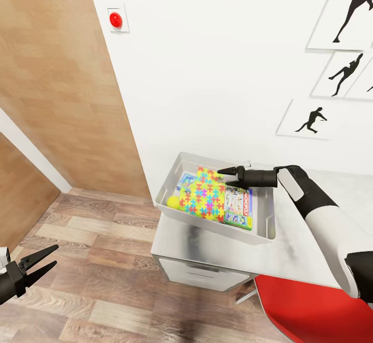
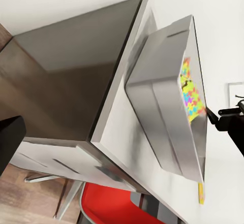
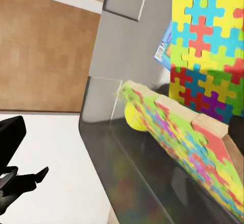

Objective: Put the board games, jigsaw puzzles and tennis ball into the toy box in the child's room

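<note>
The light grey toy box (image 1: 171, 209) stands on the corner of the table (image 1: 207, 242). Inside it a jigsaw puzzle (image 1: 203, 198) lies over a blue board game (image 1: 185, 180), beside a white and green board game (image 1: 239, 209). The tennis ball (image 1: 172, 201) rests in the box's left corner. My right gripper (image 1: 227, 176) hovers open over the puzzle, holding nothing. In the right wrist view one jigsaw puzzle (image 3: 203, 46) lies flat, a second (image 3: 193, 148) leans on edge, and the ball (image 3: 133, 120) sits behind it. My left gripper (image 1: 44, 261) hangs open above the floor, far left.
A red chair (image 1: 311, 306) sits under the table's front right. The toy box (image 2: 162, 117) stands fully on the grey top (image 2: 76, 82). Wood plank floor (image 1: 103, 260) spreads left of the table. A wooden door and a white wall with black silhouette pictures (image 1: 311, 120) stand behind.
</note>
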You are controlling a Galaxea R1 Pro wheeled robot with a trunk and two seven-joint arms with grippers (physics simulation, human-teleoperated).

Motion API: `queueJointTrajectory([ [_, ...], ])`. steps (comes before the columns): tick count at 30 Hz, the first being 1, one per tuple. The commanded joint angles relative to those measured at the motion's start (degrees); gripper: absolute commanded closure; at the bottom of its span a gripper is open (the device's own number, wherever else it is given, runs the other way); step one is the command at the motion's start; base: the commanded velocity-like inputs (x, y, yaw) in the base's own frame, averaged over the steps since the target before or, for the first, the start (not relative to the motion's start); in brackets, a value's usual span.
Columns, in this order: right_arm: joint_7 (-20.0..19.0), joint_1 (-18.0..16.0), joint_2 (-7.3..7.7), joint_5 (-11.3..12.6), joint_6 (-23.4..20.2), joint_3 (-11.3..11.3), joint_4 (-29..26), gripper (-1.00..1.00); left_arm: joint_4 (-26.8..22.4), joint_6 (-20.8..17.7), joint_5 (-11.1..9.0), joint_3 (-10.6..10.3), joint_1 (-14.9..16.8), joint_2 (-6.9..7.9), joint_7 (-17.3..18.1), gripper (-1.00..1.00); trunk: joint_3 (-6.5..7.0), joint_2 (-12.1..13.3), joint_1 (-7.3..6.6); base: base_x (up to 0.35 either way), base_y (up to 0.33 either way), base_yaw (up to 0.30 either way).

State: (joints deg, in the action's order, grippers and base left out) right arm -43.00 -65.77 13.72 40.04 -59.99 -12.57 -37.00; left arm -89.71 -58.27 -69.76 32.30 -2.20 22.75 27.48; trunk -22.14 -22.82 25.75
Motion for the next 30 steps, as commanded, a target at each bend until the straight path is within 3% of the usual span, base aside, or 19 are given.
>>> queueJointTrajectory([
  [1,-0.42,-0.06,0.06,-0.27,-0.01,-0.19,0.03,-1.00,-0.02,-0.18,0.24,0.04,0.01,0.01,0.31,-1.00,-0.08,-0.10,0.03,0.000,0.000,0.000],
  [24,-0.43,-0.54,1.16,-0.24,-0.01,0.62,-2.36,-1.00,-0.03,-0.18,0.24,0.04,0.01,0.01,0.28,-1.00,-0.08,-0.10,0.03,0.000,0.000,0.000],
  [30,-0.53,-0.34,3.68,0.06,-0.01,1.01,-9.11,-1.00,-0.03,-0.18,0.21,0.00,0.01,0.00,0.31,-1.00,-0.08,-0.10,0.03,0.000,0.000,0.000],
])
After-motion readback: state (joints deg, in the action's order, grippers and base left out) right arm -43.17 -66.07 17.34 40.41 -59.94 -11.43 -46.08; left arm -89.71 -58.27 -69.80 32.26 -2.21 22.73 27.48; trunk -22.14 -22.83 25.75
